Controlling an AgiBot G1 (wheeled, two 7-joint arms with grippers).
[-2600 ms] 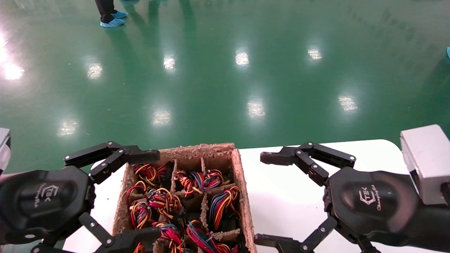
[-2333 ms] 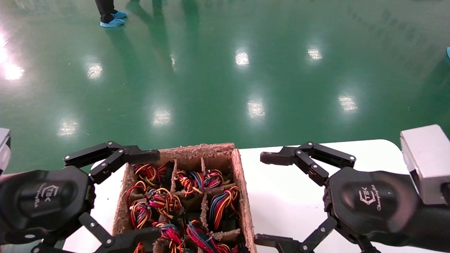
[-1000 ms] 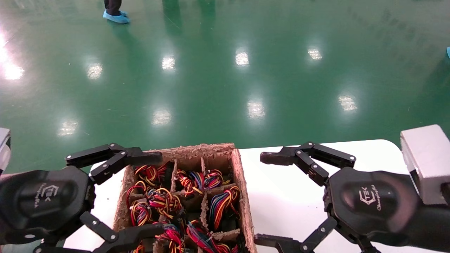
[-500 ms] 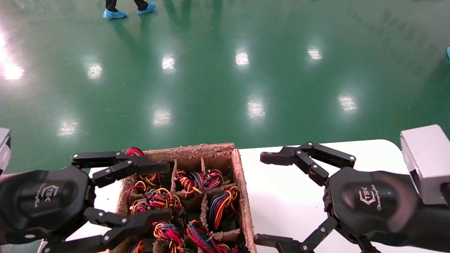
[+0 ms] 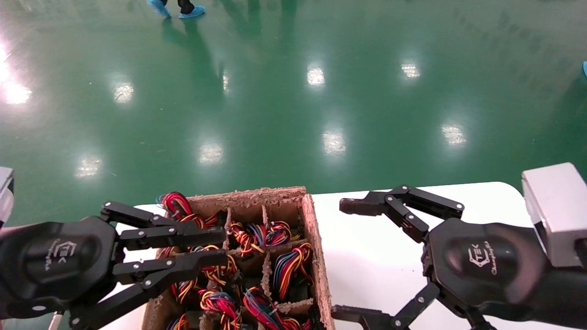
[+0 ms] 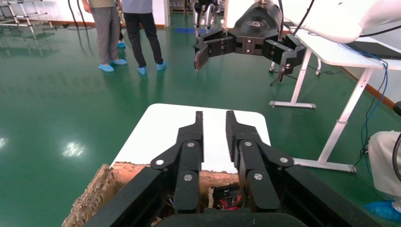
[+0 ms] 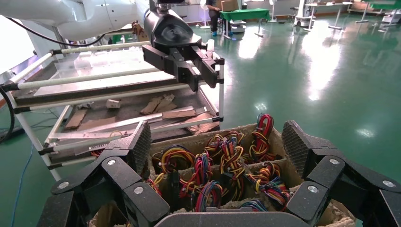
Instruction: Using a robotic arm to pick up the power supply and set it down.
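**Claws over the divided carton**

Cardboard carton (image 5: 311,238) with paper dividers sits at the lower centre of the head view, on the white table (image 5: 376,256). Its compartments hold power supplies, seen mostly as looped bundles of red, yellow, orange, blue and black wires (image 5: 286,268); the grey metal bodies are largely hidden beneath them.

At the lower left of the head view, the left claw (image 5: 220,247) reaches over the carton's left compartments. Its two fingers lie nearly parallel with only a narrow gap between them; whether they pinch anything cannot be told. A loop of red and yellow wire (image 5: 176,205) rises above the carton's upper left corner, just behind the upper finger. In the left wrist view the fingers (image 6: 189,151) stand side by side, close together, above the carton's edge (image 6: 94,194).

At the lower right, the right claw (image 5: 348,259) hovers over bare table just beside the carton, fingers spread wide apart.
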